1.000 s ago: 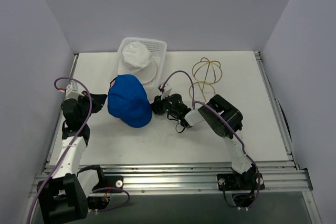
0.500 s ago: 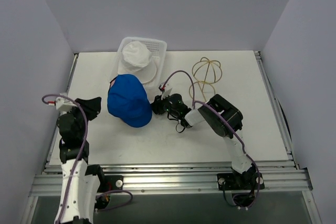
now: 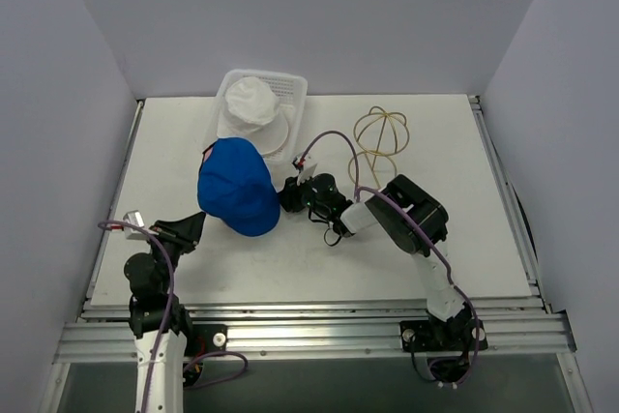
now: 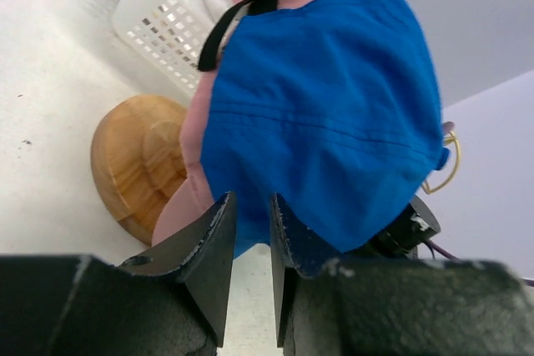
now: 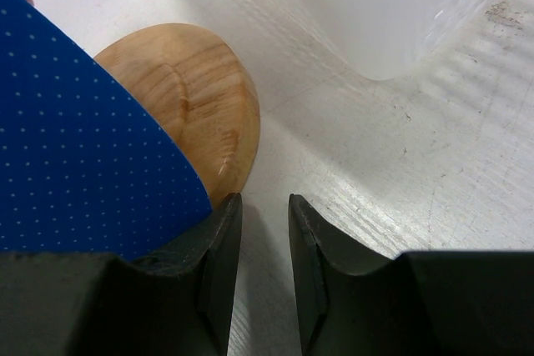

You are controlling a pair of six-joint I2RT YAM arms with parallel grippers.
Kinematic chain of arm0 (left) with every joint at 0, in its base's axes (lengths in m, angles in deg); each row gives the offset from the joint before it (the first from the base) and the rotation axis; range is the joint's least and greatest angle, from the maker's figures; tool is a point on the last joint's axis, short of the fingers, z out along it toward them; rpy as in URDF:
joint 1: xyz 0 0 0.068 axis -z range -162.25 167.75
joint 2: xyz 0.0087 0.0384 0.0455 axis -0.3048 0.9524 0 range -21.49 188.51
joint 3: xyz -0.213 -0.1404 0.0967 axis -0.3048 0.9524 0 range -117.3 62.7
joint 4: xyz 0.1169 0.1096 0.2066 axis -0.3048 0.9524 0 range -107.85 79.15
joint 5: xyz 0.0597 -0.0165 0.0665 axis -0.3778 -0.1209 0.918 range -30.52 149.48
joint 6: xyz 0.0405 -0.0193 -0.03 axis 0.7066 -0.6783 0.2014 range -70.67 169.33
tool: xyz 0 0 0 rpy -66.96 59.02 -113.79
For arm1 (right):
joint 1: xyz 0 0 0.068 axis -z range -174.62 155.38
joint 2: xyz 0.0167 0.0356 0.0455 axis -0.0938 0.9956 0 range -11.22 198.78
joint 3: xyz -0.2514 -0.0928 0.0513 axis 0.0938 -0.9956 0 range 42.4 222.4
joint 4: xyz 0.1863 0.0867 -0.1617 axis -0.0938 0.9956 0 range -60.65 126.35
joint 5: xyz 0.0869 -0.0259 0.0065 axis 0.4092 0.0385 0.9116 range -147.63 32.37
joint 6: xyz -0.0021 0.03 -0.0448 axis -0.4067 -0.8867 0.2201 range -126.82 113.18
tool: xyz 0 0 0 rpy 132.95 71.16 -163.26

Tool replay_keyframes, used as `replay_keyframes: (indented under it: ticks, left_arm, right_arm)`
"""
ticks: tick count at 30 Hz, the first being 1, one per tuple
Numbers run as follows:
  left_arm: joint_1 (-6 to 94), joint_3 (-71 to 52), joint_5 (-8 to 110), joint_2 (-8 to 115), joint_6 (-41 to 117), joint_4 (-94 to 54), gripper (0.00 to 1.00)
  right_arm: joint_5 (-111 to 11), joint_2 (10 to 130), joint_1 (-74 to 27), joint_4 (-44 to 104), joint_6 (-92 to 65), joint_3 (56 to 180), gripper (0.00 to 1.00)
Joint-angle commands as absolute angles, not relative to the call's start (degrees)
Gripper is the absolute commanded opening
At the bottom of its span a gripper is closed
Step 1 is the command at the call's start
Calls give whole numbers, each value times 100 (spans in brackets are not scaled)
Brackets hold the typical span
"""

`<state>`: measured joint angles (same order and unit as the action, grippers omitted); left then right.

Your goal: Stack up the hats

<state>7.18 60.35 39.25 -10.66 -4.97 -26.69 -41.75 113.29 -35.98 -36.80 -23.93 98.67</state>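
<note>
The white table carries everything. At its far edge sits a white mesh basket, with the off-white hat lying in it. Just in front of the basket the blue cap sits over the pink cap. The pink one shows only as a strip below the blue hem, and both rest on a round wooden stand. A gold wire frame lies well apart to the right.

The left claw hangs near the table's front left, apart from the caps, its jaws a narrow slit with nothing between them. The right claw is low by the stand, just beside the blue brim, also barely parted and holding nothing (bare table shows through the gap).

Two hats appear stacked, so the off-white one is probably next. It looks floppy, so a pinch on the crown may hold better than one on the limp brim. Lift it clear of the basket wall before moving it, then lower it centred on the blue crown. The right claw could steady the stand if the stack shifts.

No brand, label or lettering can be read. The blue fabric shows only fine pale dots.
</note>
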Motion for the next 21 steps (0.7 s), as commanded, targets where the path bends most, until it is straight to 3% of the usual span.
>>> replay_keyframes:
  ticks: [1, 9, 21]
  left_arm:
    - [720, 6086, 3706, -1401, -657, -2884, 31]
    - [737, 6059, 3644, -1174, -744, -2796, 34]
    - [773, 5945, 3785, 654, -780, -4043, 42]
  right_arm:
    - [-4155, 11113, -3681, -3613, -2431, 9848, 26]
    - [-4137, 11148, -3725, -3560, -2458, 9936, 26]
    - [-4146, 11095, -3716, -3534, -2440, 9918, 26]
